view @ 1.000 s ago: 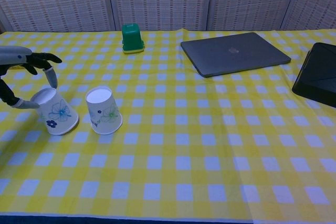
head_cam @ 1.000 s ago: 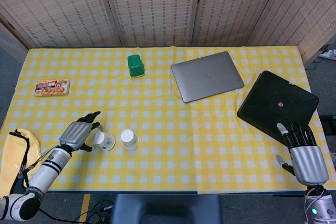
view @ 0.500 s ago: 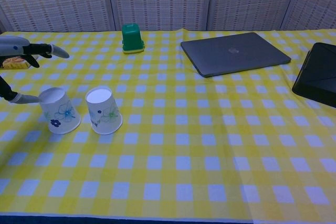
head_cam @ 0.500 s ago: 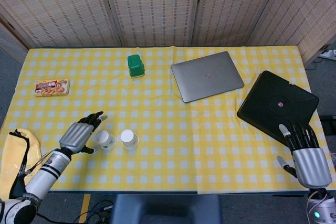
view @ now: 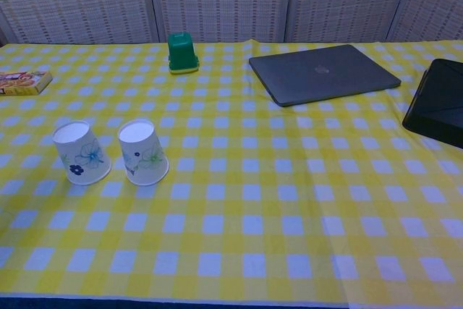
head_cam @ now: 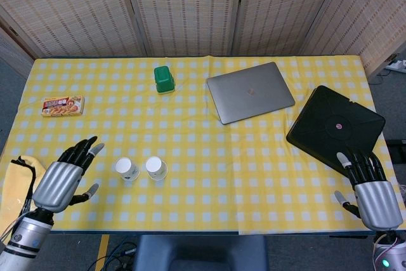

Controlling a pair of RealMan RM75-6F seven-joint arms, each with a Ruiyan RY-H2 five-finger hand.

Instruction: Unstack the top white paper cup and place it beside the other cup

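Two white paper cups with flower prints stand upside down side by side on the yellow checked cloth. The left cup [head_cam: 127, 170] [view: 81, 152] and the right cup [head_cam: 156, 168] [view: 142, 151] are a small gap apart. My left hand [head_cam: 60, 182] hovers open to the left of the cups, fingers spread, holding nothing; the chest view does not show it. My right hand [head_cam: 370, 190] is open at the table's near right corner, far from the cups.
A green container [head_cam: 164, 79] [view: 182, 53] stands at the back. A grey closed laptop [head_cam: 250, 92] [view: 323, 73] and a black flat device [head_cam: 335, 125] [view: 438, 103] lie to the right. A snack box [head_cam: 63, 105] [view: 24, 82] lies at the left. A yellow cloth [head_cam: 14, 191] hangs off the left edge.
My left hand has let go of the left cup and drawn back to the left and toward the table's near edge, leaving the chest view. The cup now stands alone beside the other.
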